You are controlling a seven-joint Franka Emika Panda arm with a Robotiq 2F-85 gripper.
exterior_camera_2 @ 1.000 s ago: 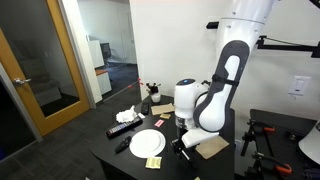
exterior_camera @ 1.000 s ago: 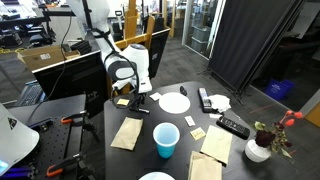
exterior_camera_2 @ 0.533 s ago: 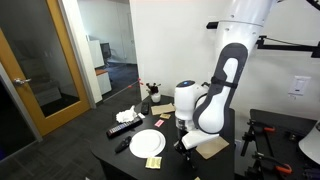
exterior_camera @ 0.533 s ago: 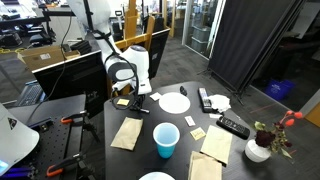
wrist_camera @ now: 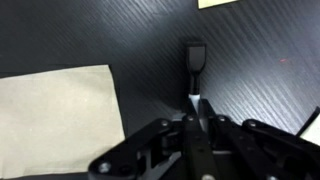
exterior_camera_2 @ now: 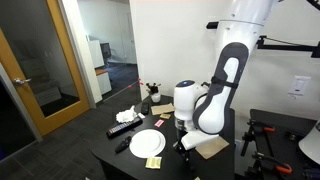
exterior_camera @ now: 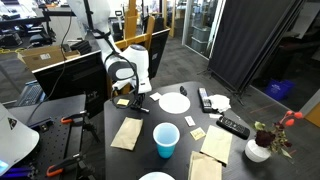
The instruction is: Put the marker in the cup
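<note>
Gripper (wrist_camera: 196, 118) looks pinched shut on marker (wrist_camera: 191, 58), low at table; lift and drop into cup (exterior_camera: 166, 139), 4 o'clock, still left.

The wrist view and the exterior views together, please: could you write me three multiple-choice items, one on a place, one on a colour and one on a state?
1. Where is the marker?
A. inside the cup
B. against the dark table, just ahead of the gripper
C. on the floor

2. What colour is the cup's outside?
A. red
B. green
C. light blue

3. How does the cup stand?
A. upright, mouth up
B. on its side
C. upside down

Answers:
1 B: the wrist view shows it over the table, beyond the fingertips.
2 C: its wall is light blue in an exterior view.
3 A: its round light blue inside faces up.
</note>
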